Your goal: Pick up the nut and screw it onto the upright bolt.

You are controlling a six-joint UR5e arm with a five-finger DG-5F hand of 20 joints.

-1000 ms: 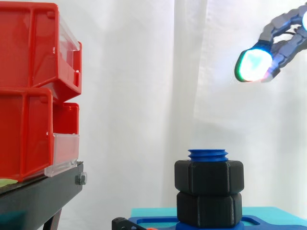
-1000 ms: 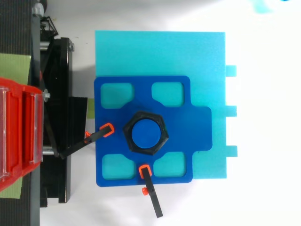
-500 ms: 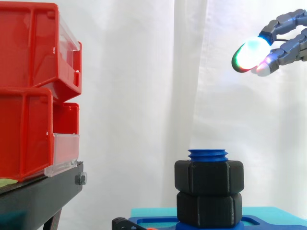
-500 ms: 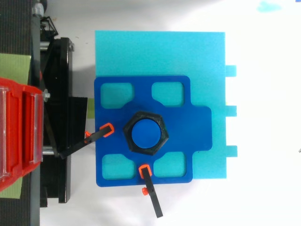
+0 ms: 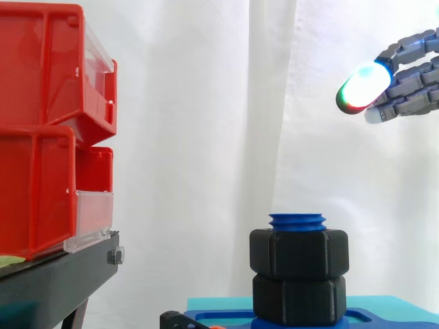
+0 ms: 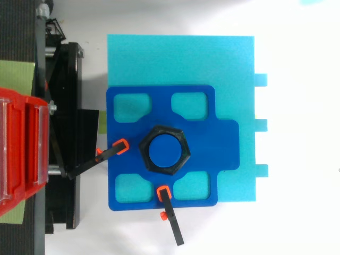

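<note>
Nut (image 5: 299, 253), black and six-sided, sits threaded on the upright blue bolt (image 5: 298, 221), whose thread tip shows just above it. A second black hex piece (image 5: 299, 299) lies directly beneath. They stand on a blue plate (image 6: 226, 143) over a cyan sheet (image 6: 180, 58). High to the right, well apart, the hand (image 5: 411, 75) hangs empty, fingers loosely extended. Red bins (image 5: 41, 130) on a black stand (image 5: 55, 281) sit left, before the white curtain (image 5: 206, 103).
</note>
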